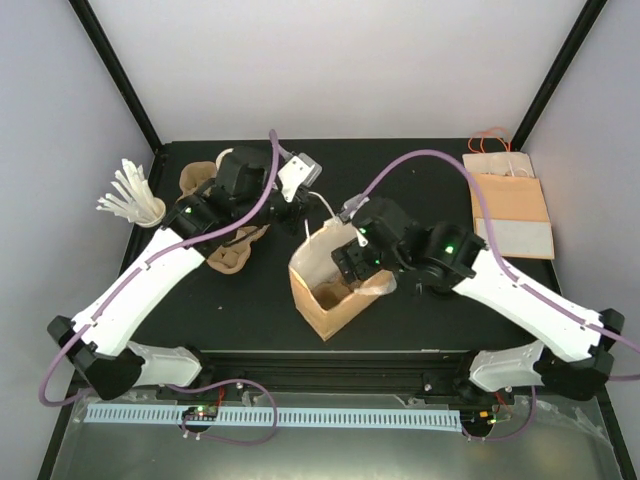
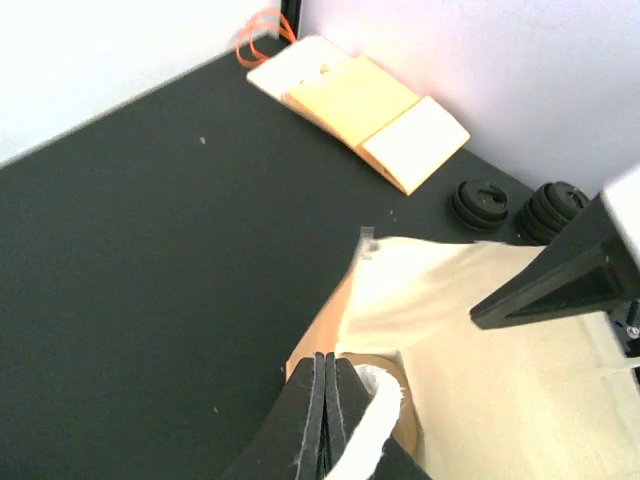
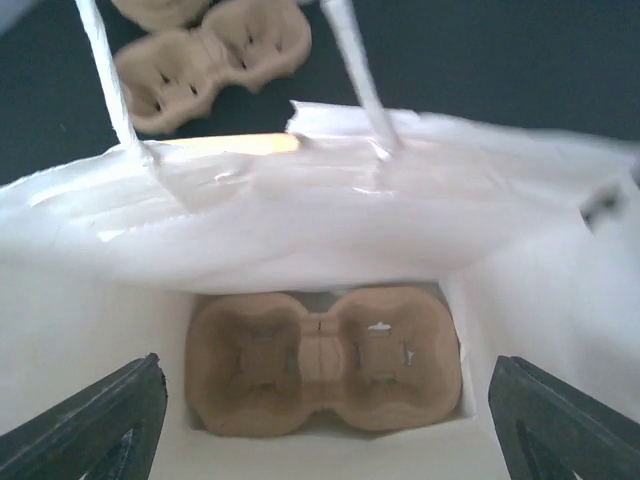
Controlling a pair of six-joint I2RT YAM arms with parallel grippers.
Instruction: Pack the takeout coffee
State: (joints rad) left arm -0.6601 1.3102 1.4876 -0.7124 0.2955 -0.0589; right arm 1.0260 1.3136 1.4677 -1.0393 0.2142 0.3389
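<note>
I am hovering my right gripper (image 3: 322,400), spread wide and empty, over the brown paper bag (image 1: 315,305) while my left gripper (image 2: 325,362), closed, is pinching its white handle (image 2: 375,405); takeout coffee showing in no view; withdrawing carelessly risks a finger snagging the rim, tipping the bag.

An open brown paper bag (image 1: 320,305) on the black desk (image 1: 240,310).
Right claw (image 1: 348,265) over its mouth; flat brown paper bags (image 1: 510,205) lie at the far right corner.

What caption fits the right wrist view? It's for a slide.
Open right gripper above the paper bag, a two-cup pulp carrier seated at its bottom.
</note>
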